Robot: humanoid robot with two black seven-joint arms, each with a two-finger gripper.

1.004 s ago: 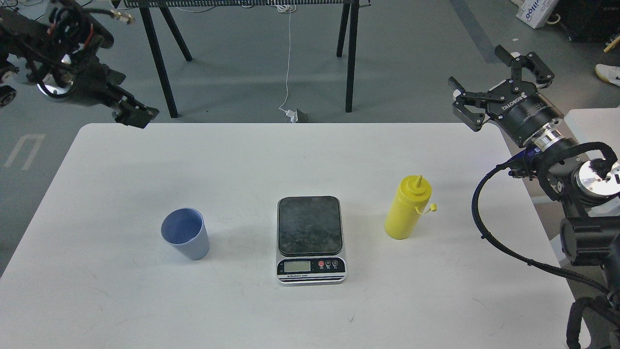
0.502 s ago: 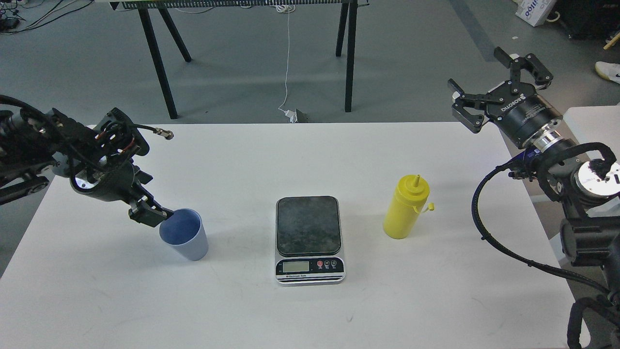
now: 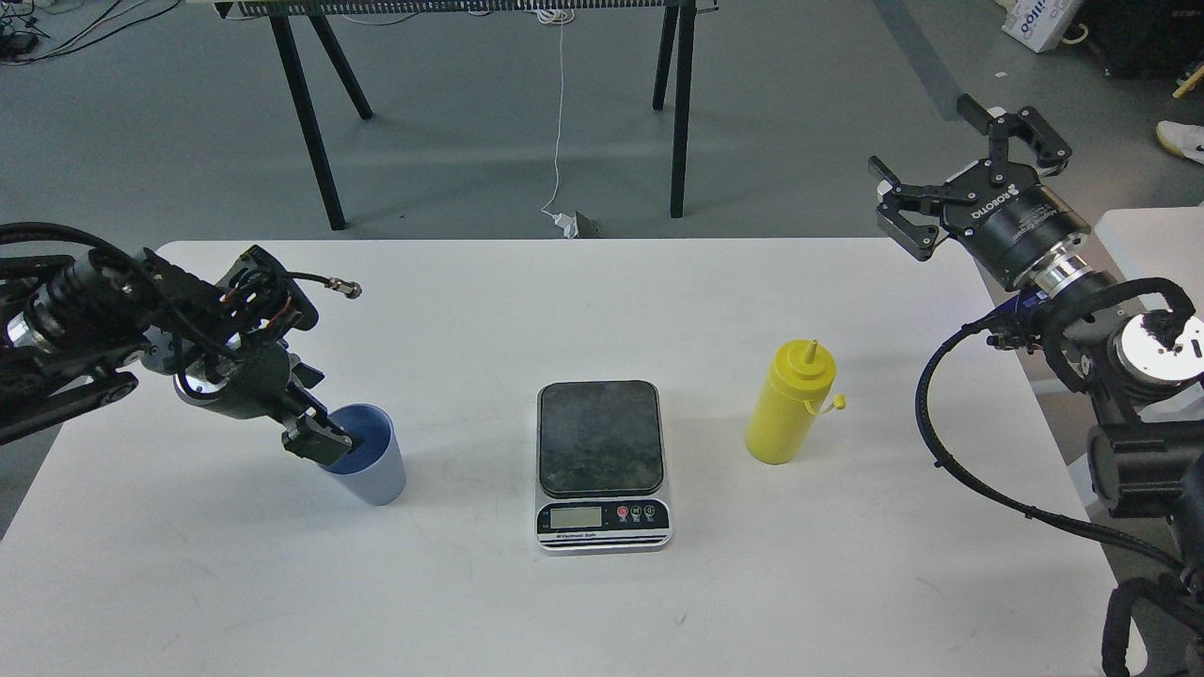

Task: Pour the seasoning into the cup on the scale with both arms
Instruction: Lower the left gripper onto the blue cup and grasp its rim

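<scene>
- Left gripper: a second ago it was up beyond the table's far left corner; half a second ago its tip was just at the cup's near-left rim; now it has dropped further and one dark finger reaches over the rim into the cup's mouth; fingers are seen dark and bunched, so I cannot tell how far apart they stand or whether they pinch the wall
- Meaning, as I judge it: the reach to the cup is nearly done and the grasp is the step in hand; carrying the cup to the scale has not begun
- Cup: stands on the white table, left of the scale and well apart from it; long axis upright, mouth up, tapering to its base; it has not shifted across the three views
- Scale: table centre, display panel toward the robot, weighing plate bare; unmoved
- Seasoning: right of the scale, near but not touching; long axis close to upright, nozzle pointing up, tethered cap hanging off its right side; no arm touches it
- Right gripper: held high past the table's far right corner, well away from the bottle; fingers spread wide, holding nothing; it has hardly moved over the last second
</scene>
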